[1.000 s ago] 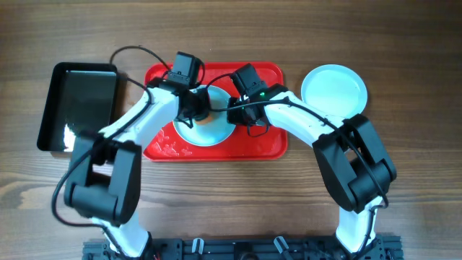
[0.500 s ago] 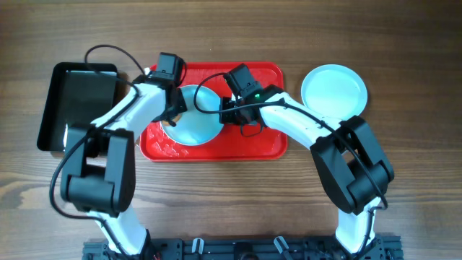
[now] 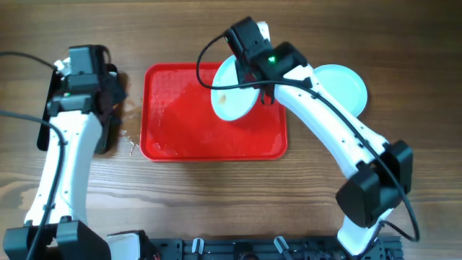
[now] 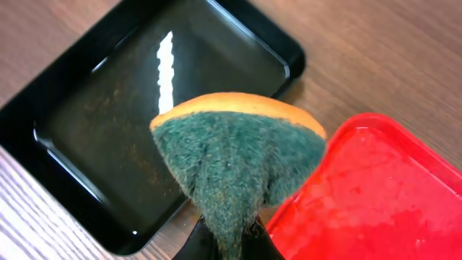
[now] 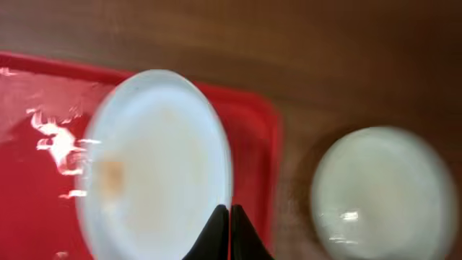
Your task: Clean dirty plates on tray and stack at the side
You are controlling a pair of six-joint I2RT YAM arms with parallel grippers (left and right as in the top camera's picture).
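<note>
Right wrist: plate (image 5: 155, 177) in R hand (image 5: 229, 214)

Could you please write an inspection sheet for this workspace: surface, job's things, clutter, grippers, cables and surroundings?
Surface: wooden table; small pale specks lie beside the red tray, at its left edge.
Job's things: no plate lies in the red tray; one plate is held tilted over its right part, with a faint brown smear; second plate flat on the table, right of the tray; only two plates seen.
Clutter: black tray, left of the red tray.
Grippers: left gripper shut on a green-and-orange sponge over the black tray; right gripper shut on the held plate's rim.
Cables: black cables by the left arm; a loop at the right wrist.
Surroundings: nothing seen.
</note>
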